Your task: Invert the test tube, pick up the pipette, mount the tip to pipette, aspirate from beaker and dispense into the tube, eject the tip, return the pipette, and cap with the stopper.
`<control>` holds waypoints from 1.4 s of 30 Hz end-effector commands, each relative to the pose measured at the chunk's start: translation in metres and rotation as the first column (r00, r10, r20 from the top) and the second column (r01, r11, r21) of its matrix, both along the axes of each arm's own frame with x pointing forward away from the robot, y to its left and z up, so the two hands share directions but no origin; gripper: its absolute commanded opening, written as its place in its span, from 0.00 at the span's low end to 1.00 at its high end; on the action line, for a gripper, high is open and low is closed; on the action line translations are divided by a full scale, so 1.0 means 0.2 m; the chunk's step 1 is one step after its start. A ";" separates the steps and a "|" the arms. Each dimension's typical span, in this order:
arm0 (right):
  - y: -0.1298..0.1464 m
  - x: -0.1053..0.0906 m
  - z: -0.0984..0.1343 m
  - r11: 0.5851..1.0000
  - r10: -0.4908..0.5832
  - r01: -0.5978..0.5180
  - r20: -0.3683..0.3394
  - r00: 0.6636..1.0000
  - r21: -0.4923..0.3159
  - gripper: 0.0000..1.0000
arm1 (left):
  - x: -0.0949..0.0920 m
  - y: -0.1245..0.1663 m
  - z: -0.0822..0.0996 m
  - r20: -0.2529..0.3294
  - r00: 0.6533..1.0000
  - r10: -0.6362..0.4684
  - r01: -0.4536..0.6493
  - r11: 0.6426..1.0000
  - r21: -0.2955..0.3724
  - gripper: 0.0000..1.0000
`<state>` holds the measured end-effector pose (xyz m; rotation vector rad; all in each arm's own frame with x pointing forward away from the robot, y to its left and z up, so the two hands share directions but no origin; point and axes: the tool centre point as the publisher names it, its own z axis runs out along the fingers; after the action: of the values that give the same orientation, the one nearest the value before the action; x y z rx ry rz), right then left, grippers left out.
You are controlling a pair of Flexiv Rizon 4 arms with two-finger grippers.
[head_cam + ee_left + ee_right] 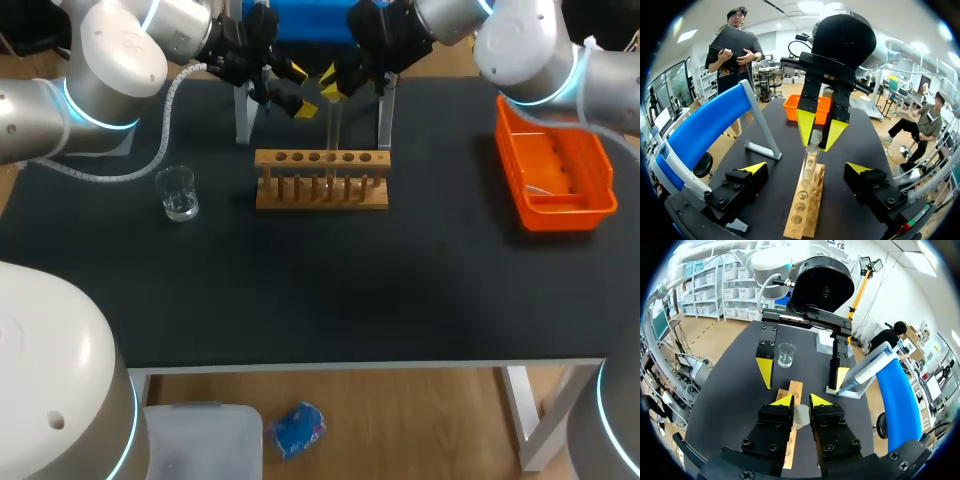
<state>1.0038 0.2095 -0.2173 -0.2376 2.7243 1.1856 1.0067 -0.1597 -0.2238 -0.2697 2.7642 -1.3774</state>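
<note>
Test tube [810, 167] stands upright over the wooden rack [321, 180], gripped at its top by the right gripper [801, 401]. Left gripper [802, 376] gapes wide. Beaker [178, 193] sits at the rack's nine o'clock.

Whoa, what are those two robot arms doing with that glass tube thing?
The right gripper is pinching the top of a glass test tube and holding it upright over the wooden rack. The left gripper is open just across from it, holding nothing. The clear beaker sits untouched to one side of the rack, and an orange tray sits at the other.
</note>
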 end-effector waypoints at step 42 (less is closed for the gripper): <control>-0.02 -0.03 -0.12 1.000 -0.022 0.023 -0.039 0.999 0.004 0.00 | 0.00 0.00 0.01 -0.004 1.000 -0.004 0.004 1.000 0.004 1.00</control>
<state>0.9990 0.2052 -0.2364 -0.1860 2.7491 1.2035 1.0067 -0.1597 -0.2238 -0.2697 2.7642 -1.3774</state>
